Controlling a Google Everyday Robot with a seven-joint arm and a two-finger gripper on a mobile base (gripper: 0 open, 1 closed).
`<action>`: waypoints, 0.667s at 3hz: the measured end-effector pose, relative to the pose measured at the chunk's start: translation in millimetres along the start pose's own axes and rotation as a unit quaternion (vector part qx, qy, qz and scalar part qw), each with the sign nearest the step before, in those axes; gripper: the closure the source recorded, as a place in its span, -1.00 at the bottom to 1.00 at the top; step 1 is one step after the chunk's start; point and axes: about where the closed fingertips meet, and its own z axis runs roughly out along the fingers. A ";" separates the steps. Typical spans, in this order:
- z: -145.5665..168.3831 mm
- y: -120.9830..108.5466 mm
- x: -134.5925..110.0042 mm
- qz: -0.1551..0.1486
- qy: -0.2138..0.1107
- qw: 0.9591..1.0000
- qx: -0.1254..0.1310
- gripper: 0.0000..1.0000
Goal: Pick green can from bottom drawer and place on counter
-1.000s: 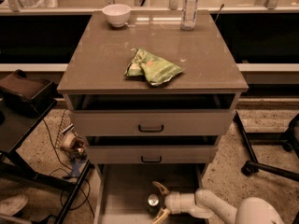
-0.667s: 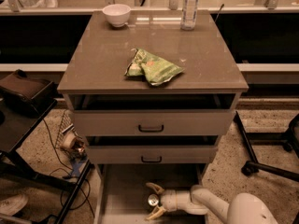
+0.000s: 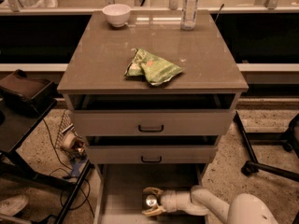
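1. Position: the green can (image 3: pixel 150 200) stands upright on the floor of the bottom drawer (image 3: pixel 120 190). The drawer is pulled out below the front edge of the counter (image 3: pixel 107 55), and the can's silver top faces up.
2. Gripper: the gripper (image 3: pixel 147 202) reaches in from the right side, low in the drawer. Its two fingers (image 3: pixel 155 191) are apart, one on each side of the can. I cannot tell if they touch it already.
3. Handling, as I judge it: a slim drinks can is stiff but thin-walled and smooth. It is light if empty and somewhat heavier if full. A hard squeeze may dent it, and a weak one may let it slip.
4. Where to hold: the middle of the round body seems best, with the fingers on opposite sides. The rim or the top looks less safe.
5. Place to put it: the snack bag (image 3: pixel 152 68) lies near the middle of the counter's front edge. The bowl (image 3: pixel 116 14) is near the far left corner, and the bottle (image 3: pixel 189 6) is at the far edge, toward the right. The area near the front corners looks free.
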 end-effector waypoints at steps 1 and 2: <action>2.3 1.1 -0.2 0.001 -0.001 1.000 -0.002 0.68; 4.5 2.3 -0.3 0.001 -0.002 1.000 -0.003 1.00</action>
